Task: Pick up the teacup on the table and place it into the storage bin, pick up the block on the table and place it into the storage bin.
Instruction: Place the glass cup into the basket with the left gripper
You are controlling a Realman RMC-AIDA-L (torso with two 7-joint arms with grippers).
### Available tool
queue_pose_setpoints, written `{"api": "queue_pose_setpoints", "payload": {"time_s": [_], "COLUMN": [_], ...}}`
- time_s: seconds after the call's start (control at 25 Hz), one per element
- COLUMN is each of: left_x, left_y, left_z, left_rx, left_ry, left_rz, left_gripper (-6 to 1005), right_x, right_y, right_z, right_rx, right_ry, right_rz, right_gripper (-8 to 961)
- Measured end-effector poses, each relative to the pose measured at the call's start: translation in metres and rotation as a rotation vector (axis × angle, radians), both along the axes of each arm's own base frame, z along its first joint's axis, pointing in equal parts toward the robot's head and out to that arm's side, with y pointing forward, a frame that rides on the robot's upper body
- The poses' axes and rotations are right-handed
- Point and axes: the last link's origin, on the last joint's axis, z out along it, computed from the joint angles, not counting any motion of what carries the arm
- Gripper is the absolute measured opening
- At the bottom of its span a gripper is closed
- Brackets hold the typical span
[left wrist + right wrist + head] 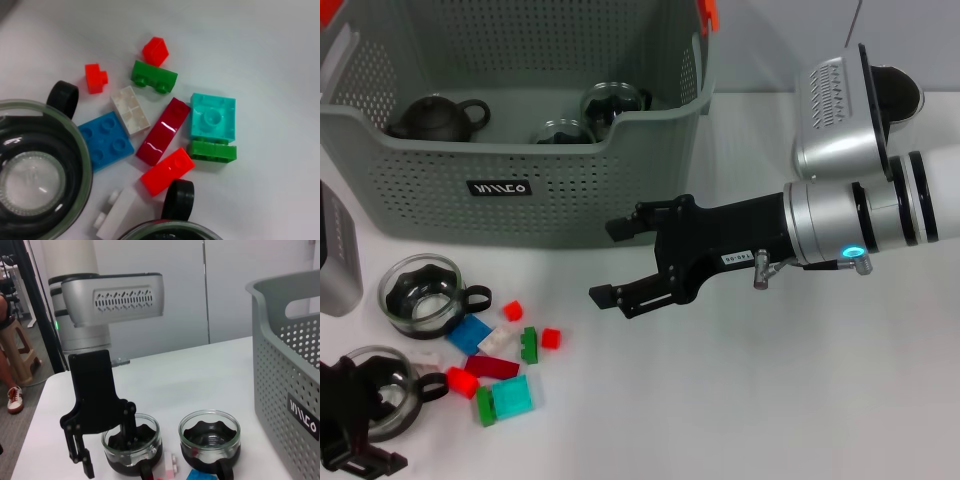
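Two glass teacups stand at the table's left: one [420, 295] [210, 437] near the storage bin's front, one [382, 390] [132, 445] closer to me. My left gripper [350, 430] [107, 452] is open at the nearer teacup, one finger inside its rim and one outside. Just right of the cups lie loose blocks, among them a teal block [512, 398] [213, 116], a blue block [470, 332] [106, 140] and a dark red block [492, 366] [164, 131]. My right gripper [603, 262] hangs open and empty over the table, by the right front corner of the storage bin [520, 150] [285, 365].
Inside the bin sit a dark teapot [435, 118] and two glass cups [615, 100] [563, 132]. Part of my left arm shows at the left edge. White table stretches right of the blocks, under my right arm.
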Motion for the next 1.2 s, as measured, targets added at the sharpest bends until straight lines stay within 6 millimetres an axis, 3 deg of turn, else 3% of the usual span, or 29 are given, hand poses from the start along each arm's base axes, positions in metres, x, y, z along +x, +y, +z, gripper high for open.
{"api": "queue_pose_setpoints", "payload": {"time_s": [0.36, 0.6, 0.8, 0.92, 1.2], "left_x": [-0.0029, -0.0033, -0.0032, -0.0033, -0.0028], "left_y": [0.0011, 0.0010, 0.0009, 0.0009, 0.0003], "left_z": [-0.0001, 0.0013, 0.0006, 0.0006, 0.0011], "left_rx": [0.012, 0.015, 0.009, 0.009, 0.009], "left_ry": [0.001, 0.001, 0.000, 0.000, -0.003], "left_rz": [0.004, 0.000, -0.007, -0.007, -0.004], "left_gripper": [583, 523, 283, 81, 80], "right_x": [-0.0011, -0.0017, -0.0016, -0.0016, -0.0016], "right_y": [0.0018, 0.0017, 0.0017, 0.0017, 0.0017], "right_z": [0.0010, 0.0015, 0.0018, 0.0019, 0.0018], "right_rx": [0.007, 0.010, 0.011, 0.011, 0.011], "right_ry": [0.003, 0.006, 0.008, 0.008, 0.008], "right_rz": [-0.001, 0.001, 0.000, 0.000, 0.000], "right_gripper": [914, 914, 914, 914, 915]}}
